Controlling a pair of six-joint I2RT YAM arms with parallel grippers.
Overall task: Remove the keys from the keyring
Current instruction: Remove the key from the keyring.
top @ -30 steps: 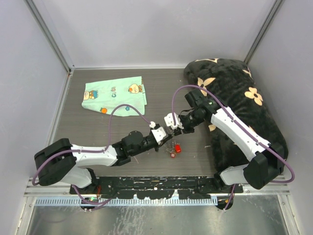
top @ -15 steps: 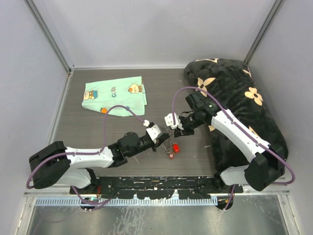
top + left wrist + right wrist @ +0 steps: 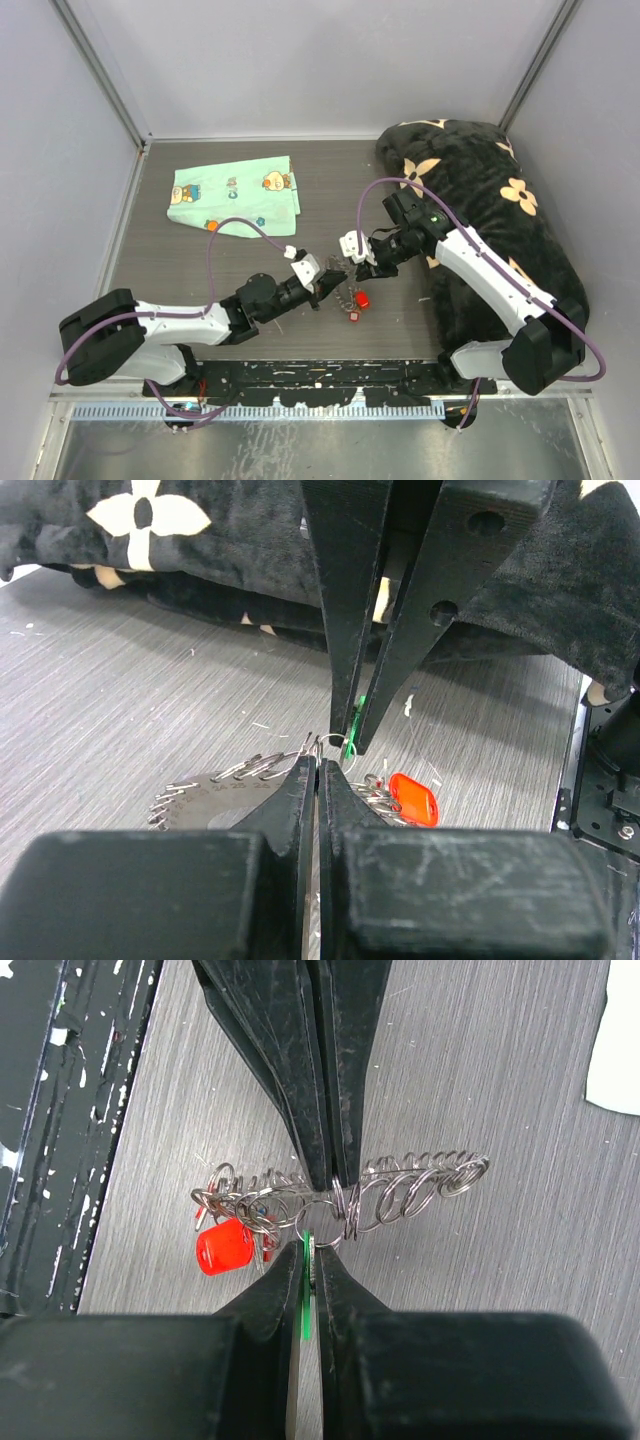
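The keyring [image 3: 215,788] is a flat silver piece fringed with small wire rings [image 3: 405,1188], held well above the table between both grippers. My left gripper [image 3: 318,767] is shut on its rim. From the opposite side my right gripper [image 3: 311,1250] is shut on a green-headed key [image 3: 305,1305] that hangs from one small ring. A red-headed key [image 3: 225,1247] and other small keys dangle at the ring's near end. In the top view the left gripper [image 3: 328,282] and the right gripper [image 3: 362,272] meet tip to tip over the keyring [image 3: 344,292].
A black blanket with cream flowers [image 3: 490,200] fills the right side, under the right arm. A mint-green cartoon-print cloth [image 3: 235,190] lies at the back left, with a small orange item [image 3: 212,226] by its edge. A black rail [image 3: 320,380] runs along the near edge.
The left arm has risen slightly and turned its wrist, keeping its grip on the keyring. The right gripper has shifted only slightly.
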